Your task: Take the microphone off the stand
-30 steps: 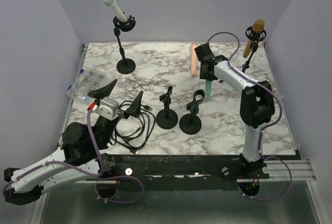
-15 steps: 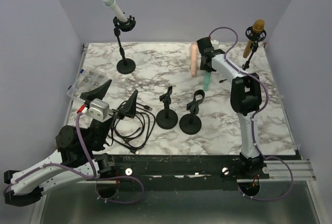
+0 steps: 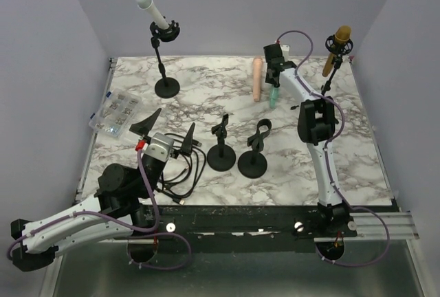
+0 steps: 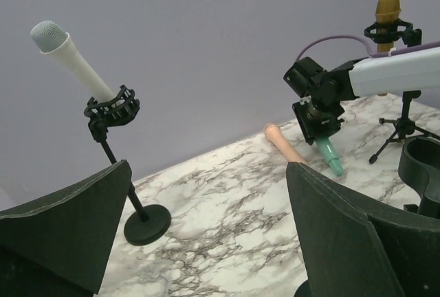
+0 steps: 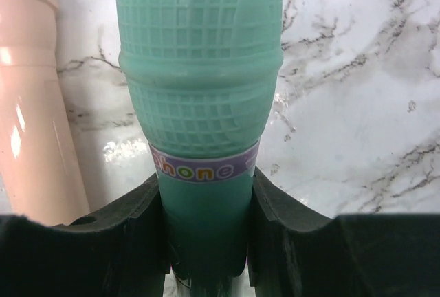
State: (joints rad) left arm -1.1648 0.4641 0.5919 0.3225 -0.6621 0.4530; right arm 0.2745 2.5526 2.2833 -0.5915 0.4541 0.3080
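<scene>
My right gripper (image 3: 275, 79) is shut on a teal toy microphone (image 3: 274, 96) and holds it low over the back of the marble table, head pointing away from me. In the right wrist view the fingers (image 5: 275, 207) clamp the teal handle (image 5: 199, 104). A pink microphone (image 3: 257, 80) lies just left of it. A white microphone (image 3: 152, 12) sits in a stand at the back left, and a gold one (image 3: 335, 49) in a stand at the back right. My left gripper (image 3: 167, 130) is open and empty at the near left.
Two empty black stands (image 3: 221, 147) (image 3: 254, 152) are at the table's middle. A coil of black cable (image 3: 175, 170) lies beside my left gripper. A clear plastic box (image 3: 115, 111) sits at the left edge. The white microphone's stand base (image 4: 146, 223) shows in the left wrist view.
My right arm stretched toward the back, carrying the teal microphone next to the pink one. My left arm swung a little to the right, still open.
</scene>
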